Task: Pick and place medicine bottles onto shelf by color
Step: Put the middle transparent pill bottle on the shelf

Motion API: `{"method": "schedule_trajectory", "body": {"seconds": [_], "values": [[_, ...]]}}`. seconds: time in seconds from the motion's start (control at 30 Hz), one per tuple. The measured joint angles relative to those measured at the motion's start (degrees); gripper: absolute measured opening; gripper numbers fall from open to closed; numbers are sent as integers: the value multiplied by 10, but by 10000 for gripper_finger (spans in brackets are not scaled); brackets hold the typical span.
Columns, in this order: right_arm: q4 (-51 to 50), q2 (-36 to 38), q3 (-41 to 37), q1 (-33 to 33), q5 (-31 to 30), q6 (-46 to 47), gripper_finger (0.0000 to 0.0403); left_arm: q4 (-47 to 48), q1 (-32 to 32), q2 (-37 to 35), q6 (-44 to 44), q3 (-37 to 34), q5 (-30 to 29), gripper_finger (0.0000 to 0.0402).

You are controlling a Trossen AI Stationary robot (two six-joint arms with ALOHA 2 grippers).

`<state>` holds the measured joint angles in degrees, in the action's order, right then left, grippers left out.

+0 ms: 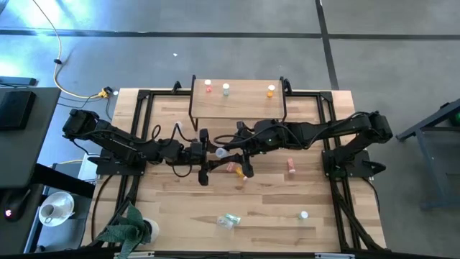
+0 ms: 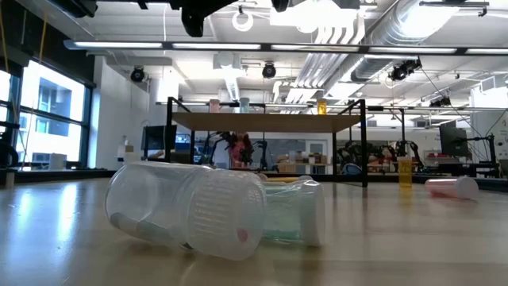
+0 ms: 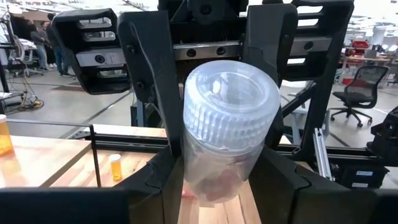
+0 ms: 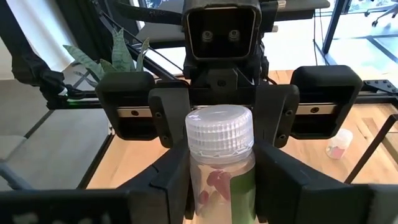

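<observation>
Above the table's middle, in front of the shelf [image 1: 237, 104], my two grippers meet around one clear medicine bottle [image 1: 221, 152] with a white ribbed cap [image 4: 221, 134]; something red-pink shows inside. My left gripper [image 3: 216, 186] comes from the table's left and my right gripper [image 4: 221, 186] from its right; each has a finger on either side of the bottle. On the shelf stand a red bottle [image 1: 208, 88], a pale one [image 1: 226, 89] and an orange one [image 1: 271, 91]. My left gripper pinches the bottle's clear body [image 3: 199, 177] below the cap between its two fingers. The fingers come level from the table's left. The bottle stands roughly upright, cap up, clear of the table. My right gripper has the same bottle's body [image 4: 200, 180] between its two fingers, from the table's right, slanting a little down. Its fingers lie against the same sides as my left gripper's. Whether they still press it I cannot tell.
Loose bottles lie on the table: a pink one and an orange one [image 1: 231, 167] under the grippers, a red-pink one [image 1: 291, 165], clear ones [image 1: 228, 220] near the front and one more [image 1: 304, 214]. A plant [image 1: 129, 230] stands at the front left corner.
</observation>
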<state>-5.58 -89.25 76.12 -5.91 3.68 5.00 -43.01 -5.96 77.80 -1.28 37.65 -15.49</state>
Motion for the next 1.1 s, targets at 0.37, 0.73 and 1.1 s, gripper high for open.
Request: {"method": "schedule_trajectory", "body": {"seconds": [0.37, 0.73, 1.1], "values": [[-8, 3, 0, 2, -13, -9, 196, 19, 0, 0, -1, 0, -29, 139], [-36, 79, 0, 22, -15, -11, 217, 131, 1, 0, -16, 0, -49, 138], [-146, 138, 0, 83, -42, -40, 216, 263, 44, 0, -96, 0, 19, 139]]}}
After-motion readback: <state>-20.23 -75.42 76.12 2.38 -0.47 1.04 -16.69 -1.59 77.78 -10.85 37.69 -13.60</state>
